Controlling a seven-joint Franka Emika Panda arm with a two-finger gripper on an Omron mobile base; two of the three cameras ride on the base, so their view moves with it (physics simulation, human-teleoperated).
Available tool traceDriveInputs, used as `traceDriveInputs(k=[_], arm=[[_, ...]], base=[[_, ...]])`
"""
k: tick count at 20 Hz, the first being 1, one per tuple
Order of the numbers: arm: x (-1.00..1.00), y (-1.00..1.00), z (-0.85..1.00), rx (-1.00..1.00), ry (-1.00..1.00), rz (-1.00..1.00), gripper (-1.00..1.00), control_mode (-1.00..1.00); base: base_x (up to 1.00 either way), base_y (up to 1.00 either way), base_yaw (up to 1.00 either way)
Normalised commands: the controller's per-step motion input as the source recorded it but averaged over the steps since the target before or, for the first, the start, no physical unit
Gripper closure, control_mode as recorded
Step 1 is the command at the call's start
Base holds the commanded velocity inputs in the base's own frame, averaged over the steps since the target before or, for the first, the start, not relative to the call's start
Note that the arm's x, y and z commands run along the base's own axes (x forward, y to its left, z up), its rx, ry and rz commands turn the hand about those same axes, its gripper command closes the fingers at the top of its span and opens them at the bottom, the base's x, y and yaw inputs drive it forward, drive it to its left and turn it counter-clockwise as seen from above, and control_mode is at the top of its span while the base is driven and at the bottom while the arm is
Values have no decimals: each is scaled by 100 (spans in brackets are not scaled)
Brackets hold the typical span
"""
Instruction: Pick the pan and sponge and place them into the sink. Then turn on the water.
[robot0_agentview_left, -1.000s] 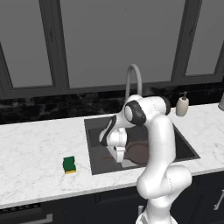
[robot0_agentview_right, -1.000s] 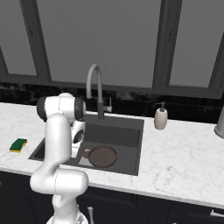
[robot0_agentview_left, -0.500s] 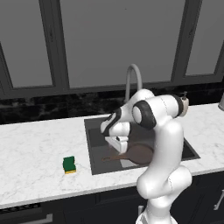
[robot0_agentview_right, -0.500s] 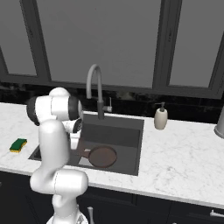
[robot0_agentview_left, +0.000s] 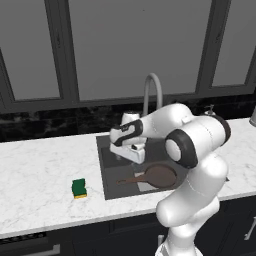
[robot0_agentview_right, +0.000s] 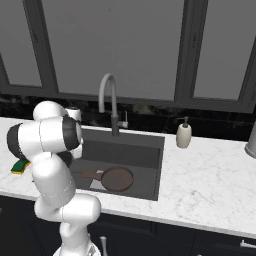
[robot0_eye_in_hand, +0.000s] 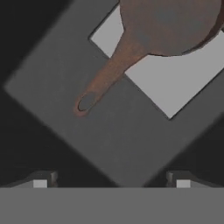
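I see the two dark fingers (robot0_eye_in_hand: 111, 179) spread wide apart, holding and touching nothing, poised above the dark grey rectangular sink (robot0_agentview_left: 107, 167). The small round reddish-brown pan (robot0_agentview_left: 160, 176) lies flat on the pale square at the sink bottom, its long handle free. The green-and-yellow rectangular sponge (robot0_agentview_left: 79, 188) rests on the white marble table (robot0_agentview_left: 45, 175), just beside the sink's left edge.
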Motion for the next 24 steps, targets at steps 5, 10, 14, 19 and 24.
traceDriveInputs(k=[5, 10, 14, 19, 24], arm=[[-30, 28, 66, 0, -4, 47, -100, -100], [-21, 34, 17, 0, -7, 39, -100, -100], [-24, 46, 0, 5, -16, 24, -100, -100], [-20, 44, 1, 3, -12, 22, -100, -100], [-23, 54, 0, -1, -1, 24, -100, -100]], base=[[0, 0, 0], [0, 0, 0], [0, 0, 0], [0, 0, 0], [0, 0, 0]])
